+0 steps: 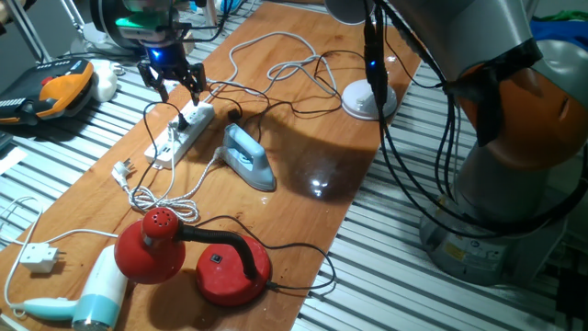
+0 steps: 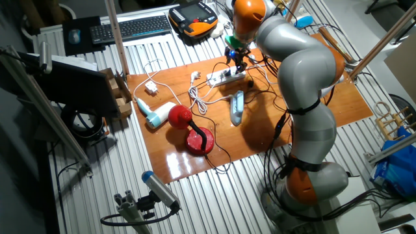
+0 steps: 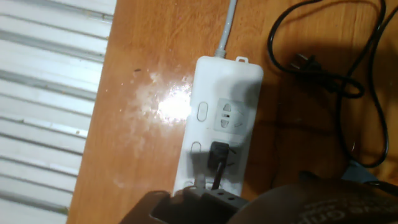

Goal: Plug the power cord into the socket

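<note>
One plug [image 3: 218, 154] sits in socket [image 3: 217, 124], directly below your gripper [image 1: 171, 81]; fingers spread, holding nothing; strip runs lengthwise beneath.

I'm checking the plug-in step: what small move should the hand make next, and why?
Probably lift the hand straight up. The black plug appears to sit in the second outlet of the socket, and the hand looks open above it, holding nothing. How deep the plug sits I cannot tell.
</note>
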